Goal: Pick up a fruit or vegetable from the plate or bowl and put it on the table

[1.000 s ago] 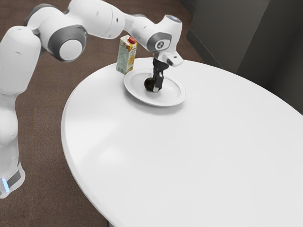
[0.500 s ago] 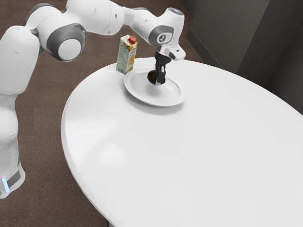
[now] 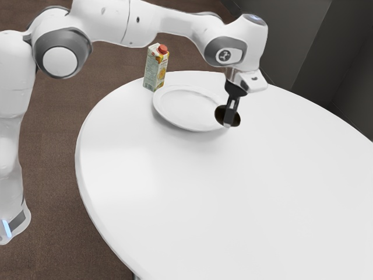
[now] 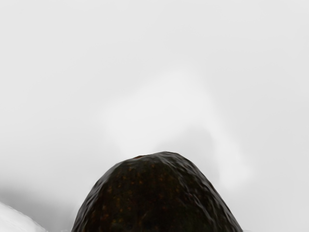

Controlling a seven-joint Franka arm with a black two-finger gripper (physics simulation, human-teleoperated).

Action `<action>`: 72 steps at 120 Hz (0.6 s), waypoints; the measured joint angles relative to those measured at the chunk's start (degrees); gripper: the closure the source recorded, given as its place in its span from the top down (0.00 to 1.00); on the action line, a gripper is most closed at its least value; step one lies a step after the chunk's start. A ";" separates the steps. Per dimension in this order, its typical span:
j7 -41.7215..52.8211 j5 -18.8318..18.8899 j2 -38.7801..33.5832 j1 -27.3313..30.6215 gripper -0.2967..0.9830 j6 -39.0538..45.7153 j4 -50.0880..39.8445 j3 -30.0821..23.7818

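1 dark, oval avocado (image 3: pixel 220 115) with pebbled, faintly speckled skin is pinched by the hand (image 3: pixel 228 123). It is held above the smooth white table (image 3: pixel 204 192), near the round plate's rim (image 3: pixel 161 112).

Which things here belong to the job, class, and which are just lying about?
For the job:
- dark, rough-skinned oval fruit
- black two-finger pincer
- round white plate
- round, smooth white table

Not needed:
- tall, patterned cardboard carton, red cap
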 joint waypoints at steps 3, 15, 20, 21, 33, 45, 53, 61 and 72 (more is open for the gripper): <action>-0.30 0.17 0.13 -0.50 0.54 -0.02 0.03 -0.30; -1.55 0.60 1.13 -2.34 0.54 -0.06 0.01 -0.73; -2.04 0.70 1.50 -2.80 0.54 -0.07 0.00 -0.77; -2.13 0.71 1.56 -2.86 0.55 -0.08 0.00 -0.78; -3.15 0.80 2.04 -3.37 0.63 -0.14 0.00 -0.80; -4.03 0.76 2.13 -3.45 0.70 -0.25 0.03 -0.75; -4.76 0.69 2.15 -3.28 0.72 -0.32 0.25 -0.65; -5.49 0.62 2.13 -3.17 0.74 -0.43 1.07 -0.60; -6.36 -0.82 2.18 -2.26 0.75 -1.52 1.42 -0.32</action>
